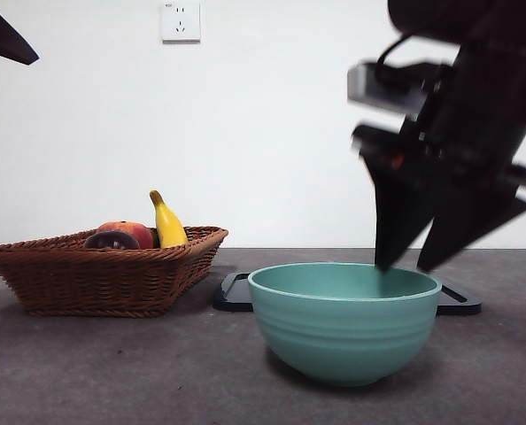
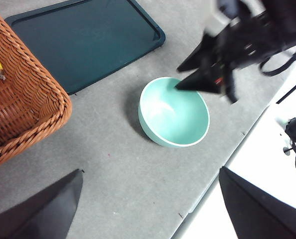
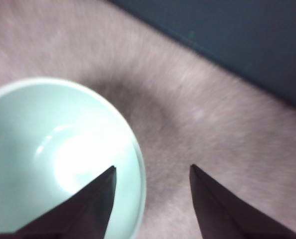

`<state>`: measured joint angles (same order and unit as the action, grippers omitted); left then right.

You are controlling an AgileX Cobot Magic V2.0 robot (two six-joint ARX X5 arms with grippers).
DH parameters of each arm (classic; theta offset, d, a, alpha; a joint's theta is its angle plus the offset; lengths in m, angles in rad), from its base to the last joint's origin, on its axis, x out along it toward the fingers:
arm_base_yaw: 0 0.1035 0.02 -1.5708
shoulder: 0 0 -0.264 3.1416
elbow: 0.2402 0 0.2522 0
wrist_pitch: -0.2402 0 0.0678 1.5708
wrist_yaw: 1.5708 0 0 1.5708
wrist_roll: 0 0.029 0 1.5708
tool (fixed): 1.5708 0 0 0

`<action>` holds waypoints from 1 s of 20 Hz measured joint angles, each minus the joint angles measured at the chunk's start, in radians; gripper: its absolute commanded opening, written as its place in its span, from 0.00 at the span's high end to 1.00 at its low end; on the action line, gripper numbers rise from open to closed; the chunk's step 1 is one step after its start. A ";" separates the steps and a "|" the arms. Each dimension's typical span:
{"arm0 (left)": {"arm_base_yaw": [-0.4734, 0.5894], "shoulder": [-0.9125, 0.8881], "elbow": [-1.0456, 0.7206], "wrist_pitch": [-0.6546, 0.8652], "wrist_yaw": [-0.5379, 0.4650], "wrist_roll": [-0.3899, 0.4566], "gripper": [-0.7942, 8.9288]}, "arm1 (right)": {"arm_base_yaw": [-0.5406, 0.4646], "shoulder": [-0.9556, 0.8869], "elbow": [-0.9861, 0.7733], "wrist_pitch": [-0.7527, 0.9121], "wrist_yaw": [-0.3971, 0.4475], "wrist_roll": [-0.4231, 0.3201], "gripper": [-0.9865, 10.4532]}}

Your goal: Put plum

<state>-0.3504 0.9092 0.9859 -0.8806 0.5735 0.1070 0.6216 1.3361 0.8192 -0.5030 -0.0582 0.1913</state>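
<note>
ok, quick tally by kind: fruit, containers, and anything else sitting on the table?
Fruit: 3, namely dark maroon plum, red-orange apple-like fruit, yellow banana, all in the basket.
Containers: 2, namely brown woven wicker basket, teal ceramic bowl.
Trays: 1, namely dark flat tray.
Total: 6

light: even, bright | blur: right claw [image 1: 403, 267] smeared, right wrist view soft | glare: inside bowl [image 3: 63, 159] | shadow: soft beside bowl
</note>
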 measured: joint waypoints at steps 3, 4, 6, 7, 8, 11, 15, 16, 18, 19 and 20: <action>0.000 0.000 0.000 0.000 0.000 0.000 0.47 | -0.003 -0.096 0.050 -0.043 0.003 0.000 0.70; 0.000 0.000 0.000 0.000 0.000 0.000 0.47 | -0.003 -0.132 0.065 -0.055 0.003 0.000 0.70; 0.000 0.000 0.000 -0.001 0.000 0.000 0.47 | -0.003 -0.201 0.095 -0.085 0.003 -0.003 0.70; 0.000 0.000 0.000 -0.001 0.000 0.000 0.47 | -0.003 -0.232 0.109 -0.102 0.002 -0.004 0.70; 0.000 0.000 0.000 -0.001 0.000 0.000 0.47 | -0.003 -0.260 0.123 -0.127 -0.002 -0.005 0.70; 0.000 0.000 0.000 -0.002 0.000 0.000 0.47 | -0.004 -0.341 0.147 -0.196 -0.071 -0.010 0.70; 0.000 0.000 0.000 -0.002 0.000 0.000 0.47 | -0.003 -0.439 0.147 -0.294 -0.219 -0.011 0.70; 0.000 0.000 0.000 -0.002 0.000 0.000 0.47 | -0.003 -0.463 0.147 -0.324 -0.256 -0.011 0.70; 0.000 0.000 0.000 -0.002 0.000 0.000 0.47 | -0.003 -0.499 0.147 -0.380 -0.303 -0.011 0.70; 0.000 0.000 0.000 -0.002 0.000 0.000 0.47 | -0.003 -0.513 0.147 -0.407 -0.314 -0.011 0.70; 0.000 0.000 0.000 -0.002 0.000 0.000 0.47 | -0.003 -0.527 0.147 -0.434 -0.315 -0.011 0.70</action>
<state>-0.3504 0.9092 0.9859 -0.8829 0.5735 0.1066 0.6182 0.8089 0.9661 -0.9367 -0.3729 0.1802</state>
